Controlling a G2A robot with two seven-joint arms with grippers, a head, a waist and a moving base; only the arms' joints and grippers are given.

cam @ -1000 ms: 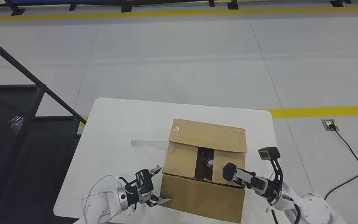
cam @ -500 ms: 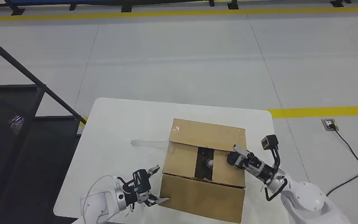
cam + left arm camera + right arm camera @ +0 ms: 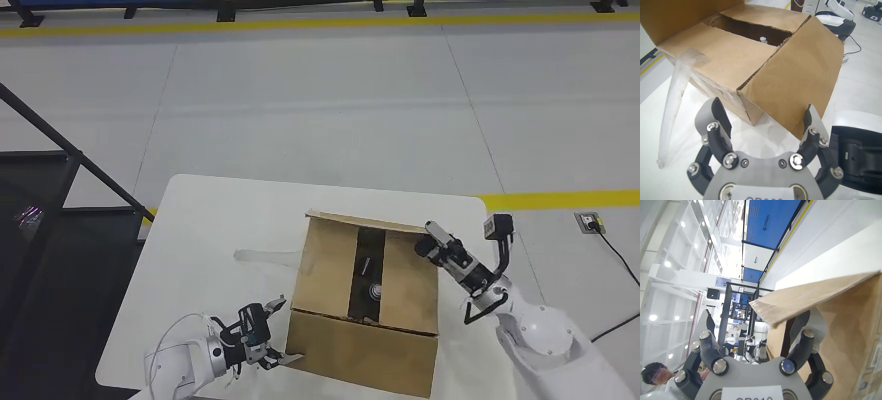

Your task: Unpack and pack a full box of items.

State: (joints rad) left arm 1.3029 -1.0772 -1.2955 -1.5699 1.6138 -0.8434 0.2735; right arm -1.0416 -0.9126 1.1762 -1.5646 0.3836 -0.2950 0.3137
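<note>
- A cardboard box (image 3: 325,280) stands on the white table (image 3: 200,250), on the side nearer the robot, right of the middle.
- Its far flap (image 3: 365,221) stands upright and its near flap (image 3: 360,355) splays out toward the robot. The two side flaps fold inward, with a dark gap between them.
- In that gap we make out a white-capped item (image 3: 763,39) inside the box.
- The left gripper (image 3: 763,106) sits low over the table just beside the box's near left corner. Its fingers are spread wide and have hold of nothing. The near flap's corner comes close to one finger; we cannot tell whether they touch.
- The right gripper (image 3: 755,317) is at the far right corner of the box. Its jaws are wide apart, with the corner of the far flap lying between them, unclamped. One finger (image 3: 800,321) is tucked behind the flap.
- A strip of clear tape (image 3: 674,106) hangs from the box's left side and trails onto the table.
</note>
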